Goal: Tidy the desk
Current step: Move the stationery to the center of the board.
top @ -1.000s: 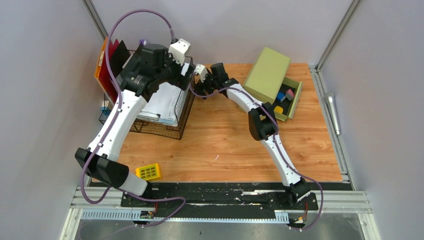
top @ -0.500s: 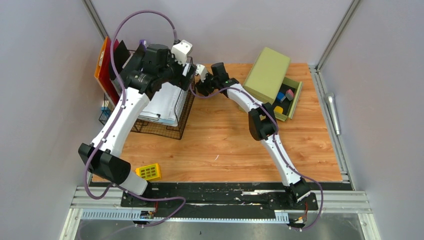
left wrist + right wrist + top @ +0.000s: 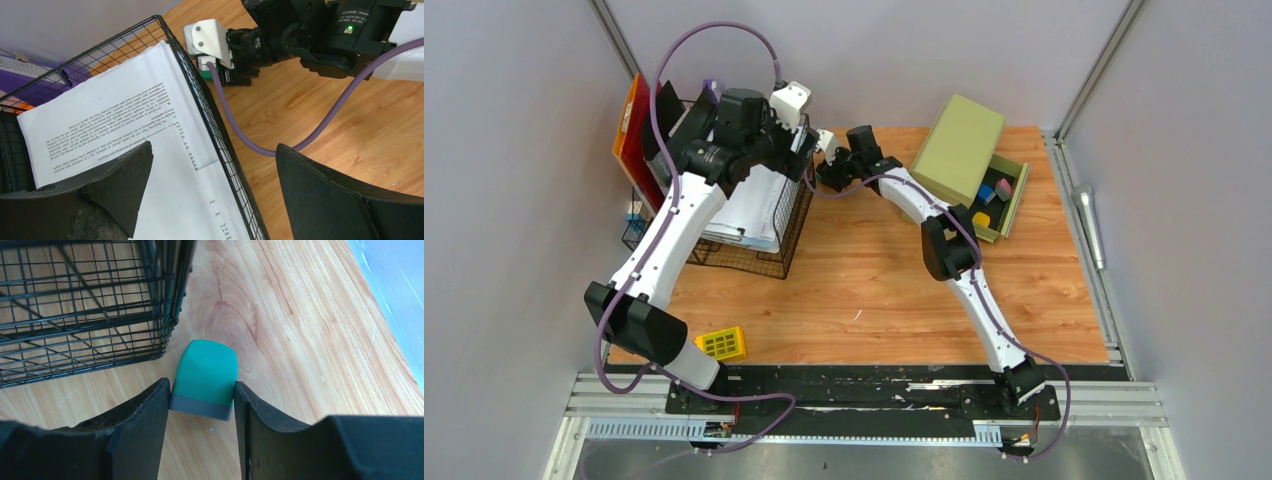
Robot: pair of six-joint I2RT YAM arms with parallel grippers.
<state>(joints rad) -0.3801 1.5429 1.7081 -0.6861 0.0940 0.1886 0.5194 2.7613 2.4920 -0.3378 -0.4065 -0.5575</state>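
Observation:
The desk (image 3: pixel 874 285) is a light wood-grain top. A small green block with a grey base (image 3: pixel 207 371) lies on it by the corner of a black wire basket (image 3: pixel 100 315). My right gripper (image 3: pixel 201 385) reaches to the back middle of the desk (image 3: pixel 821 172), and both fingers press the block's sides. Over the basket's right rim (image 3: pixel 200 100), my left gripper (image 3: pixel 214 147) hangs wide open with nothing between its fingers. Printed papers (image 3: pixel 110 125) lie in the basket below it.
An olive-green cabinet (image 3: pixel 959 148) stands at the back right, its drawer (image 3: pixel 1016 195) pulled open with several coloured blocks inside. A yellow gridded piece (image 3: pixel 721 344) lies near the front left. Orange and red folders (image 3: pixel 632 130) stand at the basket's left end.
The right gripper's jaws have narrowed onto the green block. The left arm has shifted slightly to the right over the basket, still open.

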